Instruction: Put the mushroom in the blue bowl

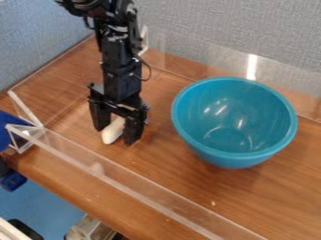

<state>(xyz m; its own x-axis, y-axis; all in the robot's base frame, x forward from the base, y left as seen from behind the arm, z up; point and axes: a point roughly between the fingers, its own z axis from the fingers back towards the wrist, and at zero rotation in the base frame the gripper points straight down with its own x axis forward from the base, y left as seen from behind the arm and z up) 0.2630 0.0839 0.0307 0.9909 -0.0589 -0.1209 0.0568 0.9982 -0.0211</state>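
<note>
End effector (116,130) pointing straight down, black fingers (97,118) spread wide, lowered to desk (75,103) level. Straddling mushroom (113,132): one finger on each side, cream stem showing between them; contact not discernible, nothing gripped. Mushroom lying on wooden desk, left of blue bowl (235,120), near but apart from it. Bowl upright on desk, glossy inside. Clear acrylic barrier (94,164) running along front edge of desk, grey-blue wall (238,28) behind.
</note>
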